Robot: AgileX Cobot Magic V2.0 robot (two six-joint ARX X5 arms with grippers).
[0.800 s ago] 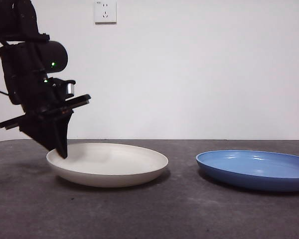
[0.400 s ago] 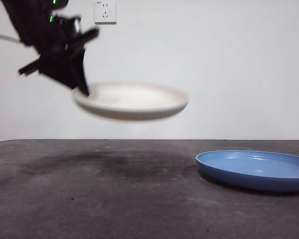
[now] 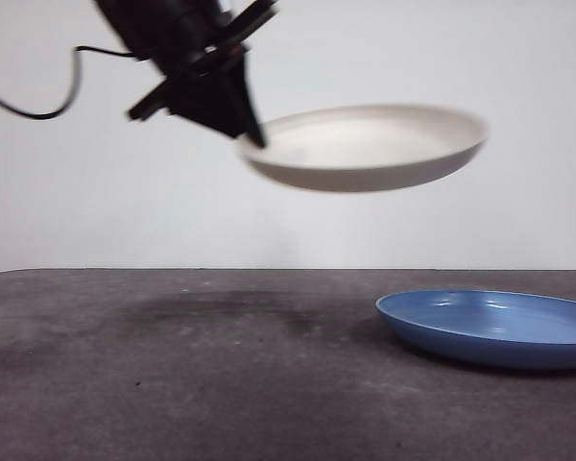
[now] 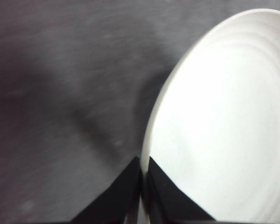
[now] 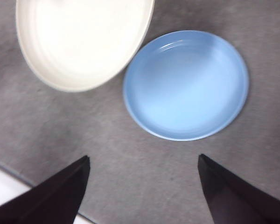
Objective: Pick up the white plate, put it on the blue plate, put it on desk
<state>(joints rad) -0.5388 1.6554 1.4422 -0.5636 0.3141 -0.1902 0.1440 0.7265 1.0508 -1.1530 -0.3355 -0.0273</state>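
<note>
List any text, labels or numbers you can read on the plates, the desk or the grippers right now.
None readable.
White plate, shut in the left gripper: plain, no marking.
Blue plate: plain, no marking.
Desk: only pale specks, no print.
Right gripper: no label shows.

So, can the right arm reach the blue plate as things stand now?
Probably yes: the right gripper hangs open above the blue plate with nothing between, though the white plate overlaps its edge.
</note>
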